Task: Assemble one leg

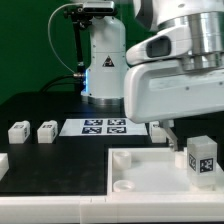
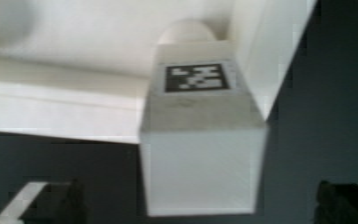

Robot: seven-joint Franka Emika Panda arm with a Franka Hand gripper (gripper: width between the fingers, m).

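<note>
One leg: standing upright on the tray, toward the table's near edge, exterior view's right. My tool: I am holding it released, fingers straddling the leg untouched, likely lining up to grasp it.

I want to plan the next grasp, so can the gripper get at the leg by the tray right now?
Probably yes. In the wrist view the leg sits centred before the open gripper, nothing between them. The tray close beside it might crowd one finger.
</note>
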